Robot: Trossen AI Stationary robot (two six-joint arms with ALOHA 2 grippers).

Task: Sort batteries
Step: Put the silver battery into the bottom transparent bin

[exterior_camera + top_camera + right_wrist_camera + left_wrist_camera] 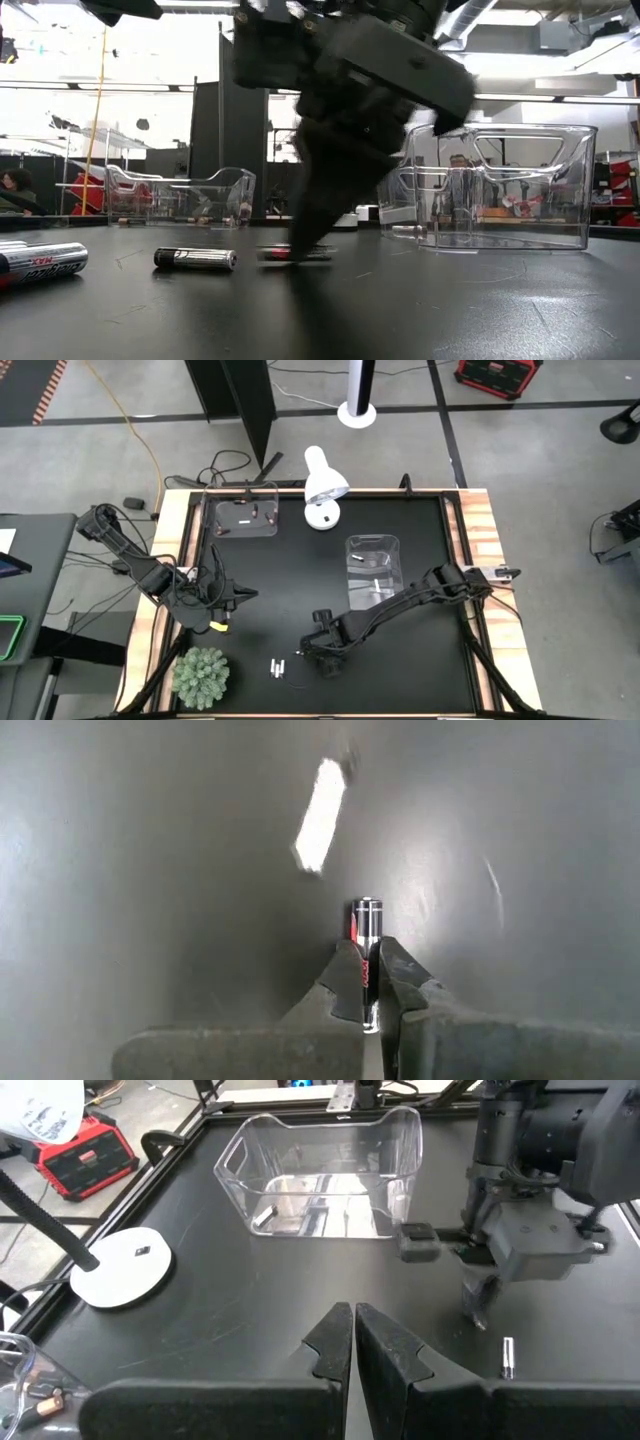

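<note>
My right gripper reaches down over the mat near the table's front and is shut on a dark battery with red marks, which also shows in the low view. A white battery lies on the mat just beyond it. In the low view another dark battery and a white one lie flat on the mat. My left gripper hangs shut and empty above the table's left side. Two clear bins stand on the mat, one at the far left and one right of centre. My right gripper pinches the dark battery by its two long sides between the two fingertips. The fingers come steeply from above, slanting in from the table's right, and lie along the battery. Its far end sticks out past the tips. The battery lies level, low over the mat; whether it is clear of the mat, I cannot tell.
A white desk lamp stands at the far edge between the bins. A small green plant sits at the front left corner. Three white batteries lie left of my right gripper. Both bins hold batteries.
</note>
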